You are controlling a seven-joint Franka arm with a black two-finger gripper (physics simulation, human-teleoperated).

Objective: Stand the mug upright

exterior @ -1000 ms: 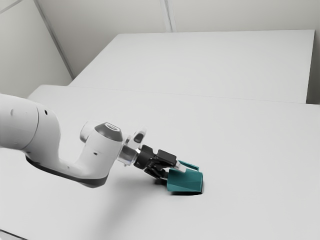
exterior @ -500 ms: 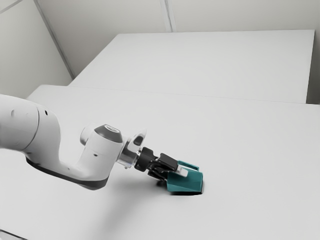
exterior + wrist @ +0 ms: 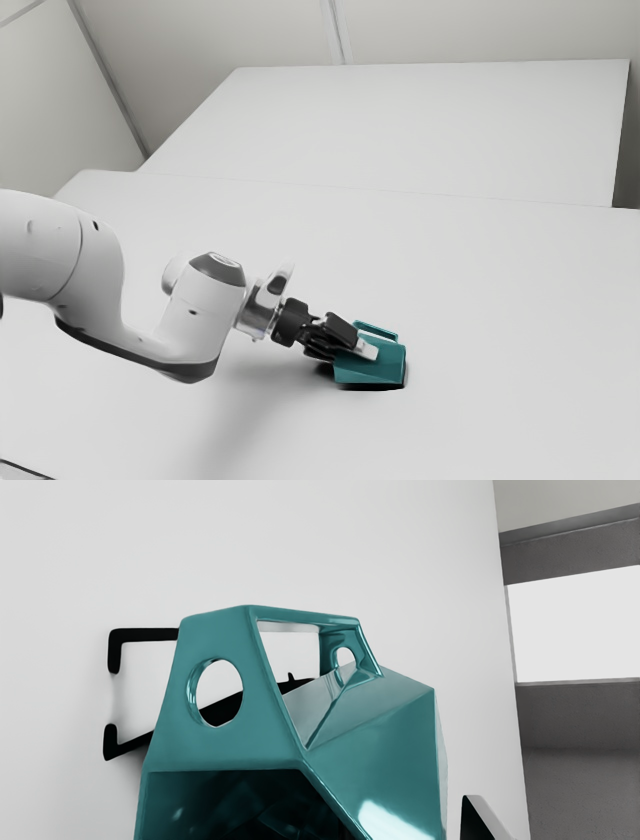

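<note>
Mug (image 3: 372,372): teal, glossy, faceted body w/ flat angular panels. Lies on its side on the white table (image 3: 500,300), i.e. not upright. Mouth (image 3: 225,800) faces approx. the ext. view's left; inside v. dark w/ a few faint glints. Base prob. toward the ext. view's right, tho hard to be sure. Angular handle (image 3: 257,680), w/ round holes thru it, juts from the body's far side in the ext. view.

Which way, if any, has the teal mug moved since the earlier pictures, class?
No: in the exterior view, the mug shows no shift relative to the table's far edge.
</note>
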